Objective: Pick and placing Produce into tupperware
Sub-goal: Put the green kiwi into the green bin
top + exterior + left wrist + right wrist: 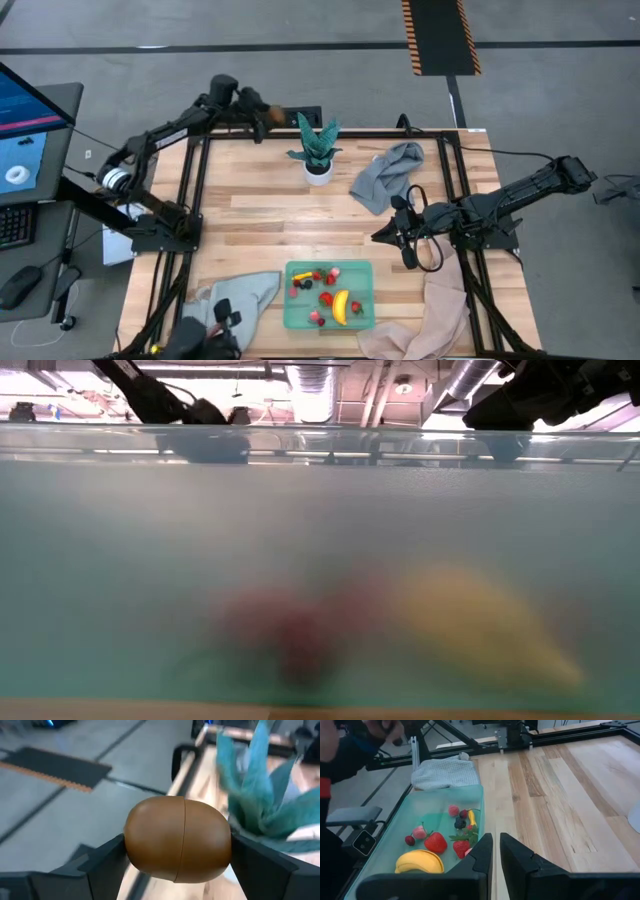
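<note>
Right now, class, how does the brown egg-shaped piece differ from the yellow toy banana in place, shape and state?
The smooth brown egg-shaped piece is clamped in the left gripper, up near the table's far edge; the yellow toy banana lies free in the mint-green translucent container. The brown piece is rounded with a seam around its middle; the banana is long and curved. Both are toy produce.

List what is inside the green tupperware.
The tupperware holds a yellow banana, red strawberries, dark berries and small pink pieces. Anything lying under the banana is covered.
</note>
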